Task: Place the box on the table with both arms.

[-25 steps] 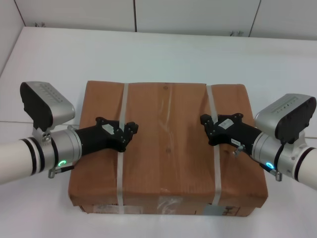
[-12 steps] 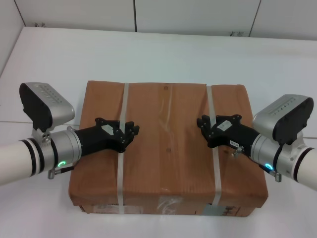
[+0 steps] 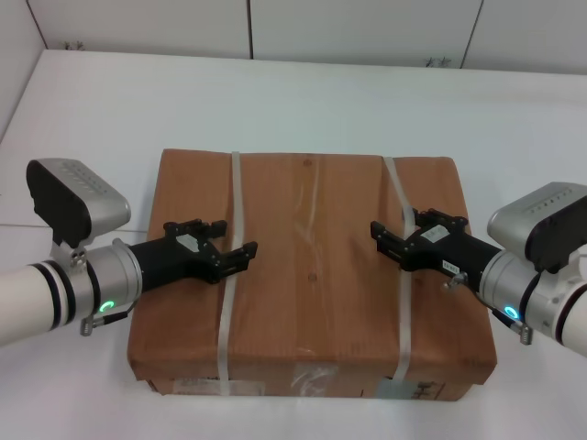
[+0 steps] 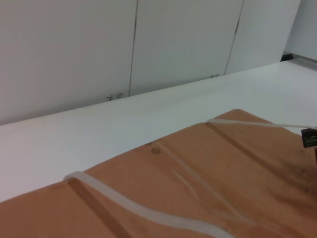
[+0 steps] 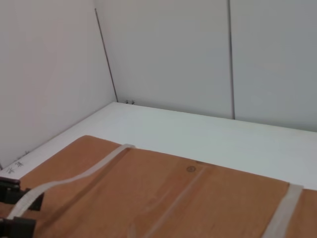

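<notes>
The box (image 3: 312, 275), flat, brown and bound by two whitish straps, lies on the white table (image 3: 303, 101). Its taped, labelled side faces me. My left gripper (image 3: 229, 244) is low over the box top at the left strap (image 3: 225, 302), fingers apart on either side of it. My right gripper (image 3: 389, 236) is over the right strap (image 3: 401, 321), fingers apart. In the right wrist view the left strap (image 5: 64, 181) bows up and runs between the left gripper's fingertips (image 5: 11, 187). The left wrist view shows the box top (image 4: 208, 173) and a tip of the right gripper's fingers (image 4: 309, 138).
The table's back edge meets a white panelled wall (image 3: 367, 27). A side wall (image 3: 14, 55) runs along the left. Bare tabletop lies behind the box and on both sides of it.
Both grippers have opened and drawn back a little towards the box's outer edges. The left arm has dropped lower and to the left. The box has not moved.
</notes>
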`<state>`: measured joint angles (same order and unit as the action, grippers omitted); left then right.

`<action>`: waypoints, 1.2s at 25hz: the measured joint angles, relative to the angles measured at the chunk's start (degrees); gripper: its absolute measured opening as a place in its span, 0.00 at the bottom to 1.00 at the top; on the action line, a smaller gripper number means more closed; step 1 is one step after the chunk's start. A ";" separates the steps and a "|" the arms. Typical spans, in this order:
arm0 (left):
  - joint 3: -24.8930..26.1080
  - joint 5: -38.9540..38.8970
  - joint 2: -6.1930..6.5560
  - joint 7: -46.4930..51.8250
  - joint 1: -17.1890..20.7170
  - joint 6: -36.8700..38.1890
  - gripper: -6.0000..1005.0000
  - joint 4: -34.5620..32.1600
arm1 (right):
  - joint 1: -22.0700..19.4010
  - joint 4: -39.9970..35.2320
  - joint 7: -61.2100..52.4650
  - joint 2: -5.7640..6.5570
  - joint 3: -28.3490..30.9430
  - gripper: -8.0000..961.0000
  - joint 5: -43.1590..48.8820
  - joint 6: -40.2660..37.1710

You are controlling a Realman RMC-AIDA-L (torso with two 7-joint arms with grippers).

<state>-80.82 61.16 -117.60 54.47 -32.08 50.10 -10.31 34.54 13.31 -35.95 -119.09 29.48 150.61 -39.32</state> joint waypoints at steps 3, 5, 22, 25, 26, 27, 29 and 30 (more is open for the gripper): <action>0.13 -0.16 0.11 0.02 0.14 0.37 0.55 -0.34 | -0.27 -0.04 0.00 0.00 0.61 0.46 0.00 0.03; 0.13 -0.29 0.14 0.04 0.19 0.61 0.65 -0.45 | -0.36 -0.05 0.00 0.00 0.73 0.55 0.00 0.04; 0.64 -3.27 1.50 0.78 7.51 16.21 0.73 -10.76 | -5.71 -3.77 0.34 0.15 4.69 0.73 -2.87 -14.91; 0.28 -1.73 2.66 0.38 9.12 22.56 0.73 -13.63 | -5.94 -7.47 0.43 0.32 4.20 0.73 -1.47 -24.27; -0.01 -0.62 3.13 0.23 9.12 24.33 0.73 -13.91 | -5.63 -9.55 0.34 0.42 3.46 0.73 -0.27 -29.09; -0.36 1.41 3.84 0.18 8.93 27.02 0.73 -14.11 | -5.14 -11.39 -0.08 0.46 2.59 0.73 1.59 -33.65; -0.57 4.30 4.96 0.31 8.49 30.77 0.73 -14.16 | -3.68 -14.11 -2.21 0.67 1.02 0.73 4.39 -40.41; -0.56 5.08 5.27 0.37 8.40 32.12 0.73 -14.18 | -2.55 -15.64 -4.05 0.91 -0.08 0.73 5.69 -43.14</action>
<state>-81.38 66.24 -112.34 54.84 -23.68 82.22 -24.49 31.99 -2.34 -40.00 -118.18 29.40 156.30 -82.47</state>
